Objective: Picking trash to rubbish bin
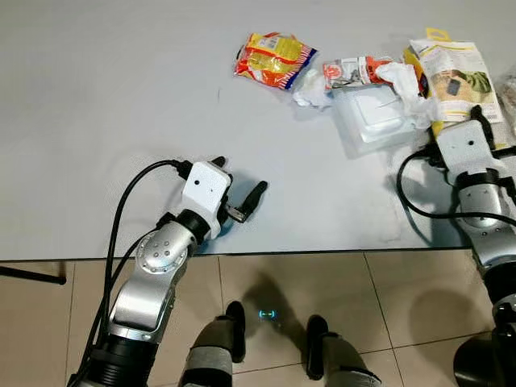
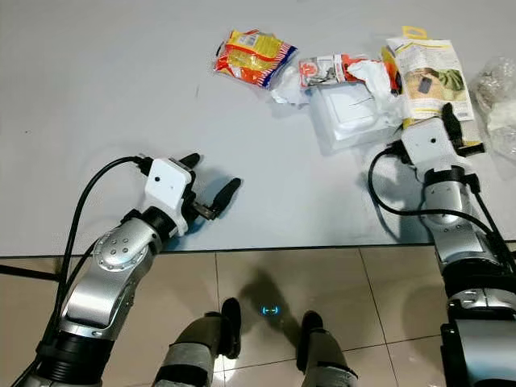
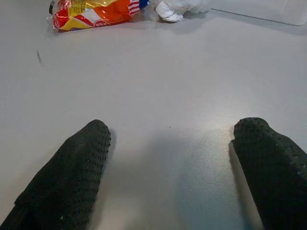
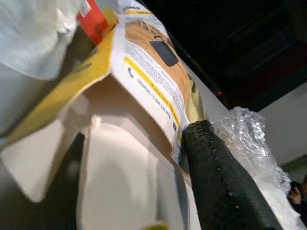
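Trash lies at the far right of the grey table [image 1: 97,121]: a yellow and red snack bag [image 1: 272,58], a crumpled white tissue [image 1: 310,89], a red and white wrapper [image 1: 355,71], a clear plastic tray [image 1: 372,113] and a yellow-edged cardboard package [image 1: 453,76]. My right gripper [image 1: 461,118] is open at the package's near end. The package's edge [image 4: 144,86] sits between the jaws, with one finger [image 4: 225,177] on its printed face. My left gripper [image 1: 238,179] rests open on bare table near the front edge, holding nothing, well short of the snack bag [image 3: 91,12].
Bubble wrap [image 2: 496,89] lies at the table's right edge, just beyond the package. The table's front edge [image 1: 322,252] runs across in front of me, with tiled floor [image 1: 266,282] and my feet below it. A black cable [image 1: 121,210] loops from my left arm.
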Available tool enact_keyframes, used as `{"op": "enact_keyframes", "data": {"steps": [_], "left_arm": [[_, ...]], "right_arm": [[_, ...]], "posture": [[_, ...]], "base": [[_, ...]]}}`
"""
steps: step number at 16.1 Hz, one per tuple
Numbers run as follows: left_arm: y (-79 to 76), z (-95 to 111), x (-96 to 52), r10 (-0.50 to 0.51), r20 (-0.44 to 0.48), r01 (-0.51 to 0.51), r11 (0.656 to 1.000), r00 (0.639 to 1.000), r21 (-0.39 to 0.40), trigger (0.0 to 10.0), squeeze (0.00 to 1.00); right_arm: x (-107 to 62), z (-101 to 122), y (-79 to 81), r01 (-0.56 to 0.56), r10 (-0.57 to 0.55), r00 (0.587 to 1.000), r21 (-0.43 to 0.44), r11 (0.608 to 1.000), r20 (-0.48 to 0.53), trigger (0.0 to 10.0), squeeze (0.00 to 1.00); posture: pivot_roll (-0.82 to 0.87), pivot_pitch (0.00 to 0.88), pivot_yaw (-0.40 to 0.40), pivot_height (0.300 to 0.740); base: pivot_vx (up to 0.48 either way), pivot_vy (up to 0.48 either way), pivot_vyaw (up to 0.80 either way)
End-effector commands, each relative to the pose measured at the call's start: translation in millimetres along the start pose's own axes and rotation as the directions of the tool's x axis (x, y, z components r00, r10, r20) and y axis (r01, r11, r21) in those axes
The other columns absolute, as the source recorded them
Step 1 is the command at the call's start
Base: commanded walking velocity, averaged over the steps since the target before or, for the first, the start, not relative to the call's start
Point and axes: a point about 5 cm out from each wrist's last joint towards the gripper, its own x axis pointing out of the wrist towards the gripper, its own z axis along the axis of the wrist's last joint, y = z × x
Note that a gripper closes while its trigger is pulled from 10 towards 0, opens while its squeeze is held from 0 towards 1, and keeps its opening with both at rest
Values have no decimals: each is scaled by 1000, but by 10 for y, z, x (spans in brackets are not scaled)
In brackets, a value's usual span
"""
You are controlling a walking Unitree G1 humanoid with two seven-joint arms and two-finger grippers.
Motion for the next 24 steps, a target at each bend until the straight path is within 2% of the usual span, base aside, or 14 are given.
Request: {"op": "enact_keyframes", "data": {"steps": [1,3,8,9,11,13,14,15,16,17,19,20,24], "left_arm": [[-19,-263,-45,17,-125,-19,1000,992,-20,10000,0],[-45,-264,-3,15,-119,-19,999,993,-27,10000,0],[-131,-279,103,-2,-102,-3,999,995,-46,10000,0],[-161,-273,169,-5,-88,1,999,996,-52,10000,0],[-197,-271,252,-3,-79,-1,998,997,-57,10000,0],[-228,-254,343,3,-57,-7,998,998,-60,10000,0],[-246,-246,373,2,-48,-5,998,999,-62,10000,0],[-273,-242,413,0,-38,-2,998,999,-66,10000,0],[-302,-244,451,-2,-31,0,997,1000,-72,10000,0],[-330,-242,476,-9,-24,7,997,1000,-73,10000,0],[-392,-230,553,-16,-4,16,997,1000,-77,10000,0],[-410,-218,590,-17,5,17,996,1000,-83,10000,0],[-465,-186,691,-30,31,33,994,999,-108,10000,0]], "right_arm": [[-123,-166,65,-51,47,997,-56,997,-58,0,0],[-116,-93,-16,-25,25,1000,-97,995,1,0,0],[-176,20,-202,48,-36,996,-157,986,78,0,0],[-239,83,-277,94,-80,992,-153,984,95,0,0],[-300,124,-314,116,-100,989,-158,981,108,0,0],[-444,205,-370,165,-153,984,-135,977,96,0,0],[-509,216,-381,186,-178,981,-119,975,78,784,0],[-606,226,-376,204,-201,979,-98,974,45,6980,0],[-690,236,-359,218,-218,976,-78,973,15,9412,0],[-747,244,-330,224,-224,974,-60,973,-2,10000,0],[-944,308,-252,253,-253,966,-13,967,-60,10000,0],[-1005,324,-229,262,-262,961,-16,965,-82,10000,0],[-1160,372,-183,286,-283,947,-3,958,-152,10000,0]], "posture": [[326,381,75,740],[307,367,69,740],[255,320,59,740],[236,295,55,740],[217,262,51,740],[193,222,42,740],[181,202,37,740],[168,185,32,740],[157,173,27,740],[147,160,21,740],[116,126,8,740],[105,116,5,740],[69,90,2,740]], "base": [[0,0,0],[0,0,0],[0,0,0],[0,0,0],[0,0,0],[0,0,0],[0,0,0],[0,0,0],[0,0,0],[0,0,0],[0,0,0],[0,0,0],[0,0,548]]}}
